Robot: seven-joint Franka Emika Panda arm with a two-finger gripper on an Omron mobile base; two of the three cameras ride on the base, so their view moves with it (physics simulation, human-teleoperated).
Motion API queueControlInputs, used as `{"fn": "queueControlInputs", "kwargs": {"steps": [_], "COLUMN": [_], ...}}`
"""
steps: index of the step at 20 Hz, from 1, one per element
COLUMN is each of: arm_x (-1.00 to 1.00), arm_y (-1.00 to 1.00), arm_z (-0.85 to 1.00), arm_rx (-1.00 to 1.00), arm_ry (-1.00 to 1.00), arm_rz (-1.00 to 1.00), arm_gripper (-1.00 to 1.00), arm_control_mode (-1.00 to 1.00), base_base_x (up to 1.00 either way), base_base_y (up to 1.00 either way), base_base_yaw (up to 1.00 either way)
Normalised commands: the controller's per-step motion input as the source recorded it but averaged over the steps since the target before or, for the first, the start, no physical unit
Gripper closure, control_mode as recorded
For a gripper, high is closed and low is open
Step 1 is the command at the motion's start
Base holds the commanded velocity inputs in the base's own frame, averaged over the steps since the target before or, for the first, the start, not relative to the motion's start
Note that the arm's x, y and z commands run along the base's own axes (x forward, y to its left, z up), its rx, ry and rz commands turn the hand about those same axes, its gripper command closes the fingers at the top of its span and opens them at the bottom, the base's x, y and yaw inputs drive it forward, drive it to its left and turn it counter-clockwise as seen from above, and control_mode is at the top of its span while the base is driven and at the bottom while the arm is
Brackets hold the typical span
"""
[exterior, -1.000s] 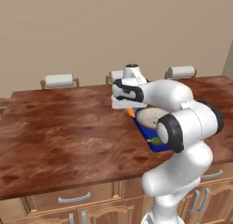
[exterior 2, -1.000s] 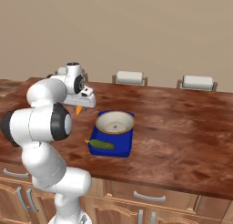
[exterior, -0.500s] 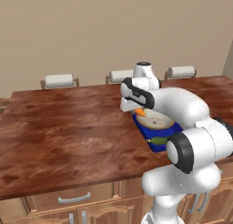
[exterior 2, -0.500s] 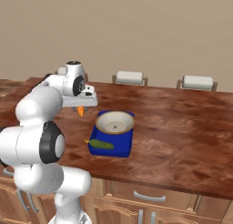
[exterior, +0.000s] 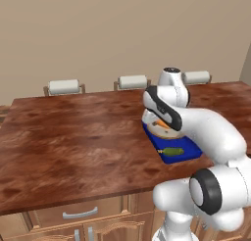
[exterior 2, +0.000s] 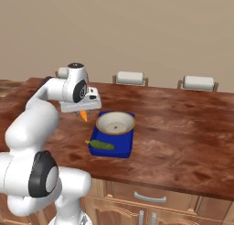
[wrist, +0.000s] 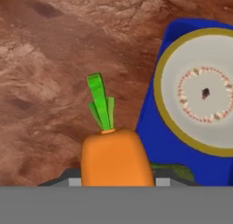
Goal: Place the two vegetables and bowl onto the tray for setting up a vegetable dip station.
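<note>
Brown wooden tabletop (exterior 2: 183, 123) lies under the pincer (exterior 2: 82, 110), which has swung closer to the tray (exterior 2: 123, 144), clamped on the carrot (wrist: 116, 159); bowl (exterior 2: 115, 122) and cucumber (exterior 2: 102, 145) already sit there.

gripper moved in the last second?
Yes. In the right base view the gripper, shut on the carrot, has shifted right, nearer the tray.

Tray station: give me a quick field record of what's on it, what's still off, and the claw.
tray: blue tray on the wooden table
bowl: bowl on the tray's far part
cucumber: cucumber on the tray's near part, in front of the bowl
carrot: carrot off the tray, in the air over the table beside the tray
claw: claw shut on the carrot
remaining: carrot to tray
</note>
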Motion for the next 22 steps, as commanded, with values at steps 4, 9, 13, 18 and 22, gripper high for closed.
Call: {"fn": "queueControlInputs", "kwargs": {"steps": [4,9,13,18,22], "arm_x": [-0.39,-0.35,-0.26,-0.26,-0.21], "arm_y": [-0.24,-0.24,-0.24,-0.3,-0.27], "arm_z": [0.15,0.15,0.14,0.09,0.01], "arm_rx": [0.0,0.0,0.0,0.05,0.06], "arm_ry": [-0.02,-0.01,0.0,0.0,0.0], "arm_rz": [-0.17,-0.3,-0.32,-0.35,-0.34], "arm_gripper": [1.0,1.0,1.0,1.0,1.0], "arm_control_mode": [-1.0,-1.0,-1.0,-1.0,-1.0], "base_base_x": [0.0,0.0,0.0,0.0,0.0], "base_base_y": [0.0,0.0,0.0,0.0,0.0], "base_base_yaw": [0.0,0.0,0.0,0.0,0.0]}}
